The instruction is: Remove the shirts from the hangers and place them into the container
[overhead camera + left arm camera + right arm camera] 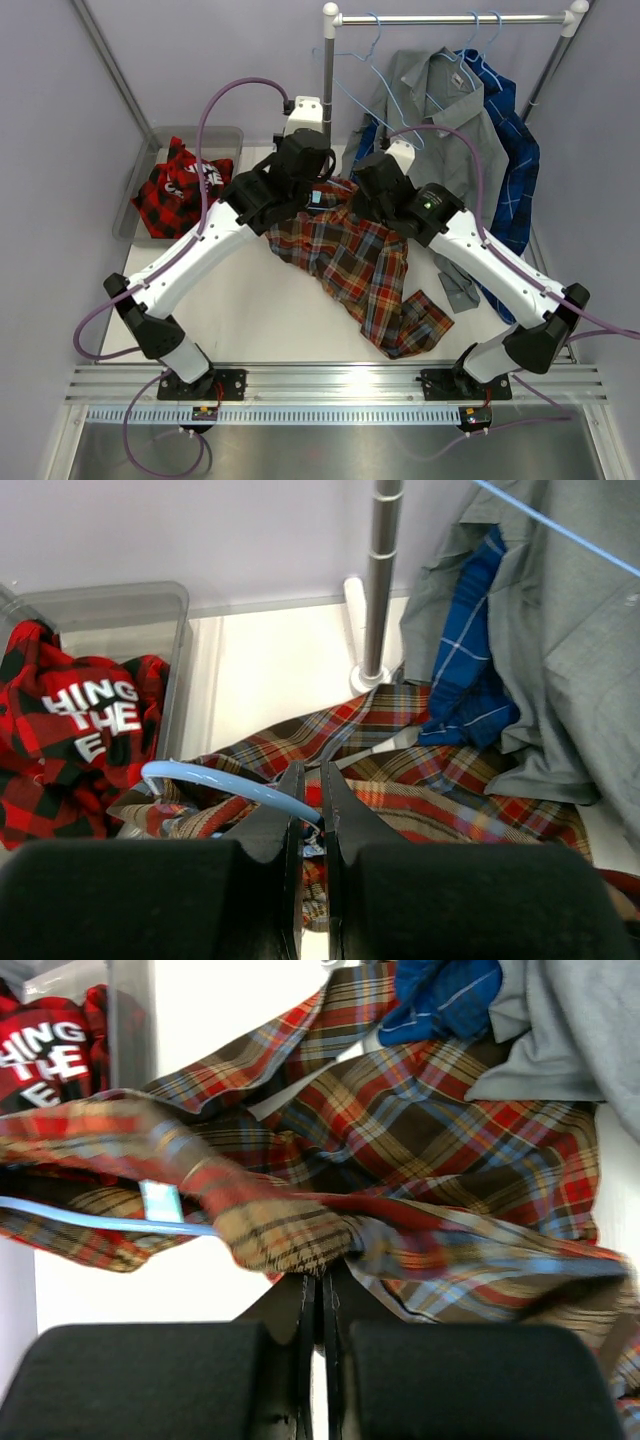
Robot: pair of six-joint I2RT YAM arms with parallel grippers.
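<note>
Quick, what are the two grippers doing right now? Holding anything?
Left gripper: closed on the blue hanger.
Right gripper: closed on the orange plaid shirt.

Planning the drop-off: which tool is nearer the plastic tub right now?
Left. The left tool, shut on the light-blue hanger, is just right of the tub; the right tool, shut on the orange-red-blue plaid shirt, is farther right.

Light is bright and even; shadows on the table are soft. In both wrist views the near fingers look dark and blurred.
</note>
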